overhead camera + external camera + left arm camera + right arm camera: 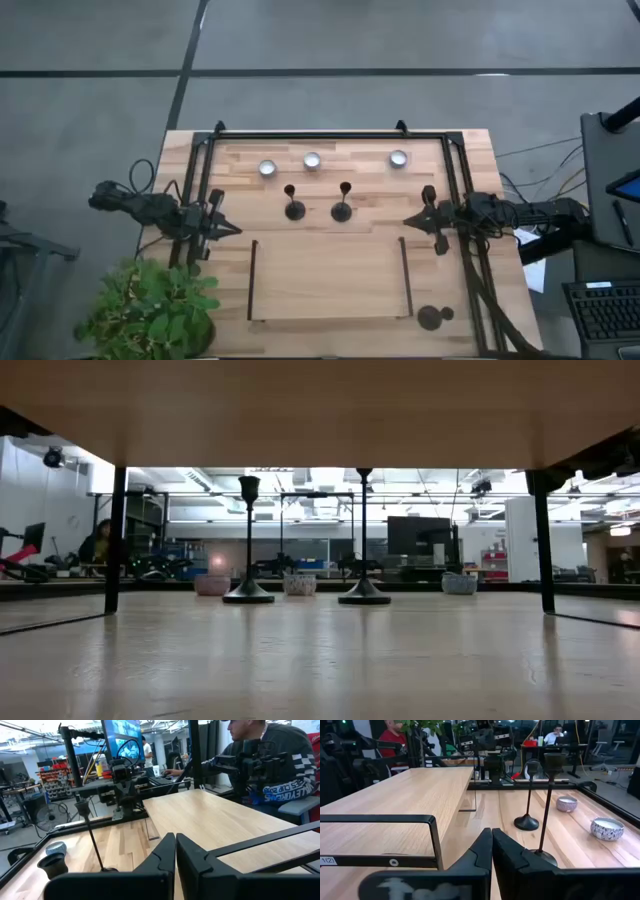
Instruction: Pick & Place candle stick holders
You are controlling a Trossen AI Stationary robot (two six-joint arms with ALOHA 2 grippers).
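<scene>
Two candle stick holders stand upright side by side on the wooden surface [330,265], the left holder [294,208] and the right holder [341,209] near each other, just in front of a row of three tealight candles [312,160]. A third candle stick holder [431,318] rests near the surface's front right corner. The left gripper [232,228] waits at the left edge, its fingers together and holding nothing, well apart from the holders. The right gripper [410,222] sits at the right edge, fingers [492,851] pressed together, empty, pointing toward the upright pair.
</scene>
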